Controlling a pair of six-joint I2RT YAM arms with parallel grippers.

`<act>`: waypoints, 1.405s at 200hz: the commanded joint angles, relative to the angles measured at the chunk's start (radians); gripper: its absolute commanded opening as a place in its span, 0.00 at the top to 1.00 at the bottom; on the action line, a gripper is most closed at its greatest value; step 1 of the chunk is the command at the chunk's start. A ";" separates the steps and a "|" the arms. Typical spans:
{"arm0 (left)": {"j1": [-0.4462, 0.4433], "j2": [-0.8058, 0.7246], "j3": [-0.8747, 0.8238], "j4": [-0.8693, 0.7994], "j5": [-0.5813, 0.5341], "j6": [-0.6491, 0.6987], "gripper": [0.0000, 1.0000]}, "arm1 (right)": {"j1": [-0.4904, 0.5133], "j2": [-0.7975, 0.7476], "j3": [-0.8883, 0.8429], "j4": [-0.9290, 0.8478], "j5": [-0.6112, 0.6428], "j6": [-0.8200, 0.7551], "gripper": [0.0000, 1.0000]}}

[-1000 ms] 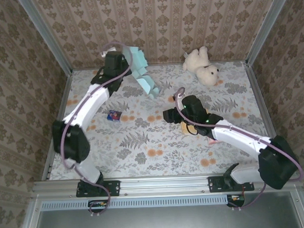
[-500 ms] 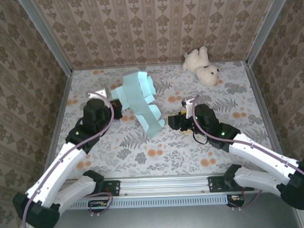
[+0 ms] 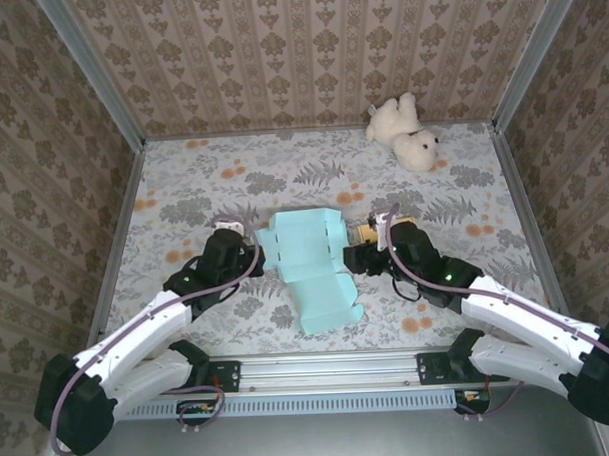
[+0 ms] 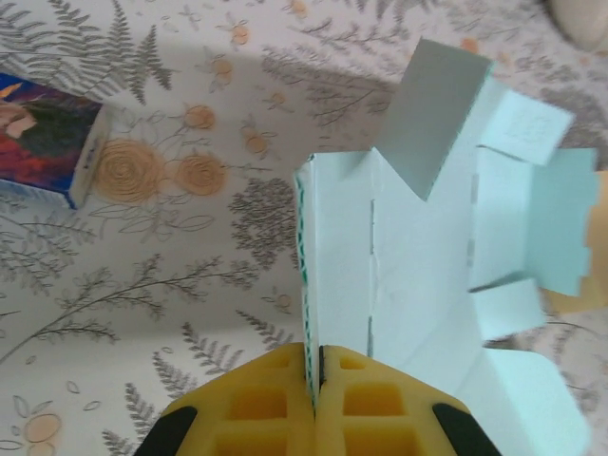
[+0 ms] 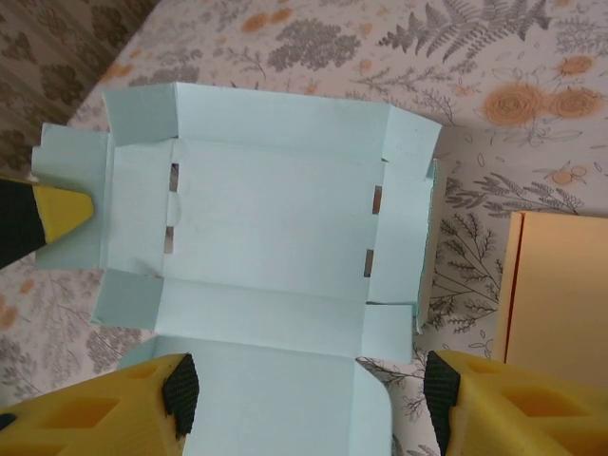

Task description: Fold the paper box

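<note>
Pinching tool: left gripper [image 4: 316,369], its yellow ribbed pads pressed together on the left edge of the paper box [image 4: 418,275].
Spread tool: right gripper [image 5: 311,380], jaws wide apart over the sheet's right flap, grasping nothing.
Box: pale blue die-cut card, slotted and unfolded, mostly flat at the centre of the table [image 3: 233,180], with one flap raised.
Surroundings: floral cloth; tan cardboard [image 5: 560,294] just right; printed carton [image 4: 43,142] to the left; white plush bear [image 3: 406,132] far right.

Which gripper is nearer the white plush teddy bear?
Right. Right gripper sits in front of the white plush teddy bear, slightly left; left gripper, pinching the light-blue paper box, is farther left.
</note>
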 commanded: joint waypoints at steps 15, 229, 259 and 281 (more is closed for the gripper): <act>-0.015 -0.007 -0.101 0.190 -0.040 0.137 1.00 | 0.037 0.119 0.039 0.113 -0.077 -0.317 0.31; -0.030 -0.254 -0.373 0.610 -0.052 0.364 0.99 | -0.112 0.848 1.086 -0.693 -0.202 -1.466 0.40; -0.030 -0.248 -0.373 0.621 -0.051 0.366 0.99 | -0.118 0.863 1.116 -0.722 -0.204 -1.498 0.41; -0.029 -0.248 -0.373 0.627 -0.051 0.368 0.99 | -0.132 0.876 1.134 -0.742 -0.206 -1.505 0.41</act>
